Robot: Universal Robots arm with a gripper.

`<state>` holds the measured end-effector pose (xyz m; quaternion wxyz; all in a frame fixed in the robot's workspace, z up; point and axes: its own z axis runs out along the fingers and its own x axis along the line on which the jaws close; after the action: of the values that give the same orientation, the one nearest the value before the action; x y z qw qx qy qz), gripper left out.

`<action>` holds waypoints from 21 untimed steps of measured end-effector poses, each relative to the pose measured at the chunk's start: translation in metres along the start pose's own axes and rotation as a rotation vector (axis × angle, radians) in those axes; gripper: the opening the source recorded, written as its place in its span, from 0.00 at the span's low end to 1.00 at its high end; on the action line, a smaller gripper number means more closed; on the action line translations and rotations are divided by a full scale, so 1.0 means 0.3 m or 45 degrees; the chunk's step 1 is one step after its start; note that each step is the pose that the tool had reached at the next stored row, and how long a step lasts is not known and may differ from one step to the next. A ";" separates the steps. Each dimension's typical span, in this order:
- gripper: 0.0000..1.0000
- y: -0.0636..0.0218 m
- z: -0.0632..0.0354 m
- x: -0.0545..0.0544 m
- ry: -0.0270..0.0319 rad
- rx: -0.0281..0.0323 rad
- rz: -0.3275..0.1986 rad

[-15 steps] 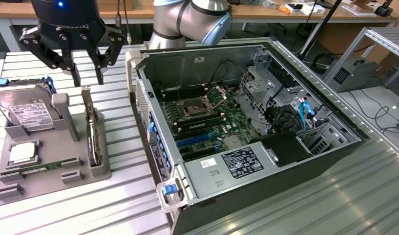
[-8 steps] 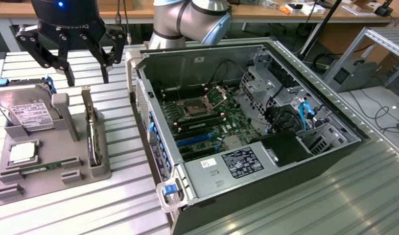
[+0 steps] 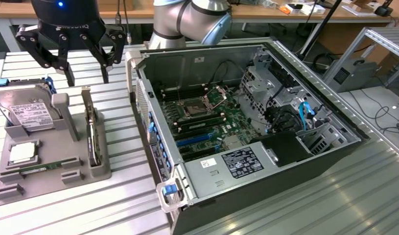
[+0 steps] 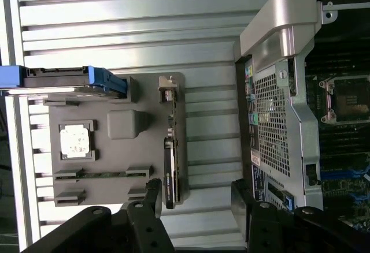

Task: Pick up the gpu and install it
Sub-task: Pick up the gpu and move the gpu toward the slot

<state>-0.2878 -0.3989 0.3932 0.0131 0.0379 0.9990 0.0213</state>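
Observation:
The gpu (image 3: 92, 133) is a thin dark card standing on edge in a slot along the side of the grey holder tray (image 3: 49, 182) nearest the computer case. In the wrist view the gpu (image 4: 170, 163) appears edge-on, with its silvery bracket end towards the hard drive's end of the tray. My gripper (image 3: 88, 78) hangs open above the far end of the card, with nothing between its fingers. My gripper (image 4: 196, 201) appears in the wrist view as two dark fingertips (image 4: 152, 198) spread apart, the near end of the card just beside one of them.
The tray also holds a silver hard drive (image 3: 26, 111) with a white label and a small square chip (image 3: 21, 153). The open computer case (image 3: 186, 73) lies close on the exterior view's right of the tray, its motherboard (image 3: 212, 120) exposed. The table is ribbed metal.

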 end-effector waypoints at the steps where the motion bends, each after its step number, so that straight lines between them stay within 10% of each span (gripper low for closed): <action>1: 0.60 0.000 0.000 0.000 0.0001 0.0001 0.000; 21: 0.60 -0.003 0.064 0.002 0.0002 -0.0039 0.000</action>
<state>-0.2880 -0.3989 0.3740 0.0130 0.0379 0.9989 0.0229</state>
